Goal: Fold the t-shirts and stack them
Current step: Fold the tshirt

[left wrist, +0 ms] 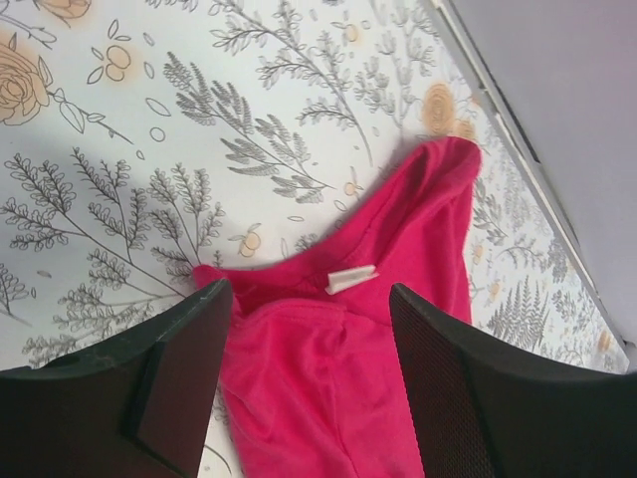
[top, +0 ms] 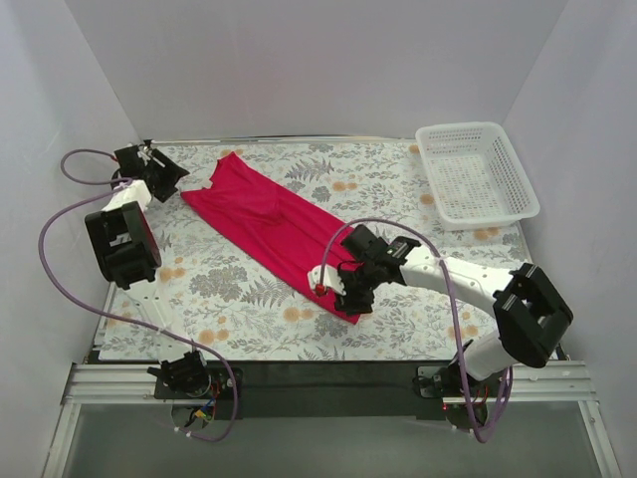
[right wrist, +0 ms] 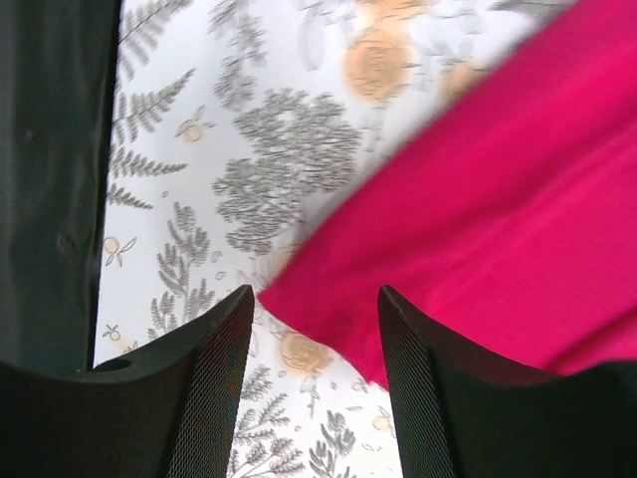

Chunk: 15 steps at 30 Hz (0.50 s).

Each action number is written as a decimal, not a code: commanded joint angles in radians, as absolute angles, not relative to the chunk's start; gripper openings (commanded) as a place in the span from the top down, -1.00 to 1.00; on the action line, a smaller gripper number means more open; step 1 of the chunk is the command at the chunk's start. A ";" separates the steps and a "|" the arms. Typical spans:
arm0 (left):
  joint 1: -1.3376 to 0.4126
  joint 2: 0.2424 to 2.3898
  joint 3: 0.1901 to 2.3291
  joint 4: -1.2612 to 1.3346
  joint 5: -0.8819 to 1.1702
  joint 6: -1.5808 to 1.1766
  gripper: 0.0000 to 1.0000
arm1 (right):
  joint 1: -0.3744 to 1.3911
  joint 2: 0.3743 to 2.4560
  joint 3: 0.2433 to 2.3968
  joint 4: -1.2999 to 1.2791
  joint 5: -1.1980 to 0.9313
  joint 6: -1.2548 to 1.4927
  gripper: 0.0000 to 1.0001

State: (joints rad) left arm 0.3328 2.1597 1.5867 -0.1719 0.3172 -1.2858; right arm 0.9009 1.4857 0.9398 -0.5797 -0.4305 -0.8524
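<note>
Open tabletop [top: 229, 289] near-left of the t-shirt [top: 264, 214], basket [top: 431, 164] blocking far right corner, walls [top: 299, 70] closing three sides, left tool [top: 171, 179] at far left corner, right tool [top: 343, 297] over near hem.

Magenta t-shirt [top: 267, 221] lies diagonally on the table [top: 398, 189], white basket [top: 478, 177] well apart

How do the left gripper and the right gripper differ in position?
The left gripper is just off the t-shirt at its collar end, by the white neck tag, at the far left. The right gripper is at its plain hem corner, toward the near right. Both stand open, holding nothing.
</note>
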 commanded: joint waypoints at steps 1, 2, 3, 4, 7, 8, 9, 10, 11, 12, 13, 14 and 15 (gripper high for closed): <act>0.337 1.988 1.551 -0.134 0.327 -1.233 -0.21 | 0.800 1.468 1.043 -0.594 -0.491 -0.770 -0.01; 0.339 1.965 1.492 -0.117 0.312 -1.227 -0.21 | 0.713 1.479 1.063 -0.585 -0.506 -0.715 0.00; 0.339 1.936 1.464 -0.114 0.304 -1.229 -0.21 | 0.666 1.502 1.103 -0.560 -0.520 -0.675 0.00; 0.342 1.877 1.425 -0.107 0.302 -1.233 -0.21 | 0.619 1.517 1.121 -0.554 -0.558 -0.655 0.01; 0.345 1.716 1.232 -0.036 0.339 -1.304 -0.24 | 0.459 1.607 1.198 -0.505 -0.565 -0.510 0.01; 0.344 1.682 1.182 -0.006 0.353 -1.330 -0.30 | 0.404 1.635 1.221 -0.508 -0.586 -0.482 0.00; 0.344 1.649 1.081 0.027 0.398 -1.389 -0.32 | 0.381 1.687 1.236 -0.506 -0.595 -0.447 0.01; 0.345 1.616 1.039 0.041 0.432 -1.406 -0.32 | 0.361 1.709 1.258 -0.500 -0.598 -0.428 0.00; 0.344 1.565 0.998 0.040 0.455 -1.425 -0.32 | 0.333 1.729 1.267 -0.502 -0.601 -0.422 0.01; 0.344 1.534 0.915 0.044 0.477 -1.465 -0.32 | 0.324 1.761 1.270 -0.502 -0.600 -0.422 0.01; 0.344 1.507 0.861 0.057 0.541 -1.479 -0.32 | 0.316 1.773 1.272 -0.497 -0.594 -0.426 0.01; 0.341 1.446 0.817 0.076 0.560 -1.489 -0.31 | 0.302 1.795 1.272 -0.495 -0.580 -0.426 0.03; 0.339 1.415 0.722 0.090 0.583 -1.500 -0.31 | 0.296 1.805 1.272 -0.492 -0.575 -0.428 0.03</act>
State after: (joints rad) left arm 0.3428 1.5005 0.8696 0.0509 0.4599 -1.4227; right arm 0.3000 1.7802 1.2476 -0.4911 -0.5499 -0.4778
